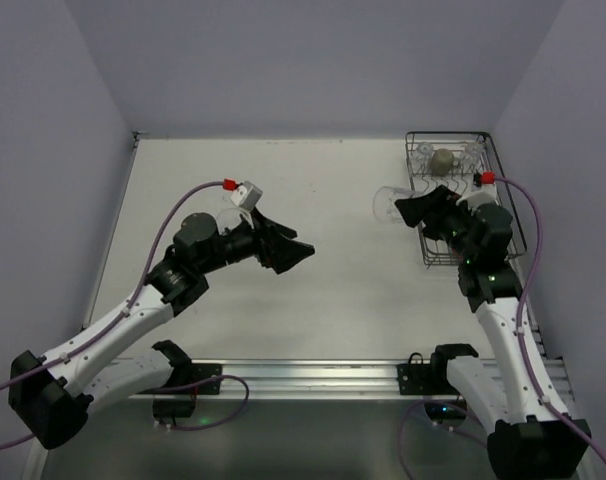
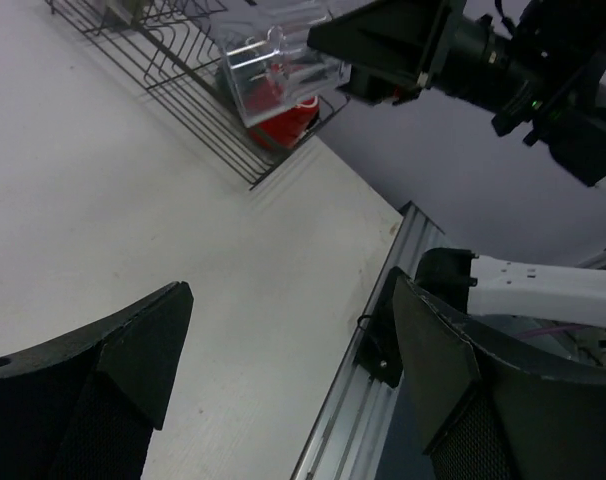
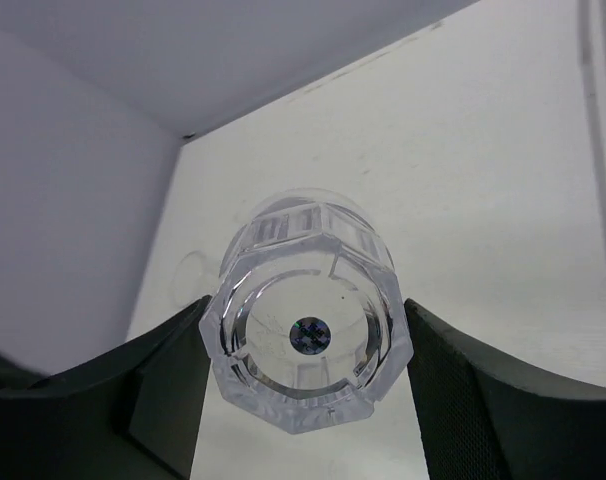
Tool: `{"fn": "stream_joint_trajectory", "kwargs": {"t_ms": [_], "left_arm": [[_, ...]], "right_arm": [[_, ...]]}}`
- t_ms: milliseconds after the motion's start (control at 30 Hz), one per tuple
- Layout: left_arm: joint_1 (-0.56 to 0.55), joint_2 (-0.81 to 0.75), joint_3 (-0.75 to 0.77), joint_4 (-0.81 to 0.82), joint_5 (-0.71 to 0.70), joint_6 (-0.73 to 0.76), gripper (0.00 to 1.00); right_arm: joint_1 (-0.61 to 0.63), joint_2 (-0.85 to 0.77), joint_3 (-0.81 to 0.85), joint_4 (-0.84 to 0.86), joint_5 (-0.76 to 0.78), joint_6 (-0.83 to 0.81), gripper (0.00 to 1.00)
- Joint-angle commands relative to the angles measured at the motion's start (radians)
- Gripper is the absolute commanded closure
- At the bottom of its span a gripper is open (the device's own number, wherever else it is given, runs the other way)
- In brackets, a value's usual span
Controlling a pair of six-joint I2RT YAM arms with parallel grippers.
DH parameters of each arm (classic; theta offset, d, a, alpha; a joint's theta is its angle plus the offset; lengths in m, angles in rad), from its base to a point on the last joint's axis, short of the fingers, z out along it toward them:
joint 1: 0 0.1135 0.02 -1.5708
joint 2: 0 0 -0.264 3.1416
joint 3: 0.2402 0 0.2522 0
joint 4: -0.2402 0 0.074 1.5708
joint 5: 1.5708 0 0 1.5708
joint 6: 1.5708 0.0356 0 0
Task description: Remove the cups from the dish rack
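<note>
My right gripper (image 1: 415, 210) is shut on a clear glass tumbler (image 1: 387, 204) and holds it on its side above the table, just left of the dish rack (image 1: 507, 205). In the right wrist view the tumbler's base (image 3: 308, 335) sits between my right gripper's (image 3: 305, 352) two pads. The left wrist view shows the tumbler (image 2: 273, 68) in front of a red mug (image 2: 286, 126) in the black wire rack (image 2: 188, 95). An olive-tan mug (image 1: 442, 161) and another clear tumbler (image 1: 470, 155) sit at the rack's far end. My left gripper (image 1: 293, 254) is open and empty over mid-table (image 2: 291, 345).
The rack stands at the far right against the right wall. A metal rail (image 1: 303, 375) runs along the table's near edge and also shows in the left wrist view (image 2: 368, 400). Grey walls close in the left, back and right sides.
</note>
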Motion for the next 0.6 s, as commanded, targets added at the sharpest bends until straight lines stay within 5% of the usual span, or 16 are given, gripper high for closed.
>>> {"fn": "stream_joint_trajectory", "kwargs": {"t_ms": [0, 233, 567], "left_arm": [[-0.006, 0.071, -0.031, 0.296, 0.093, -0.222, 0.12], [-0.018, 0.225, -0.064, 0.575, 0.153, -0.400, 0.17], [-0.055, 0.310, -0.038, 0.608, 0.145, -0.414, 0.35]], "right_arm": [[0.018, -0.078, -0.139, 0.271, -0.389, 0.217, 0.68], [0.079, -0.156, -0.285, 0.539, -0.554, 0.411, 0.68], [0.212, -0.066, -0.380, 0.730, -0.546, 0.502, 0.68]]}}
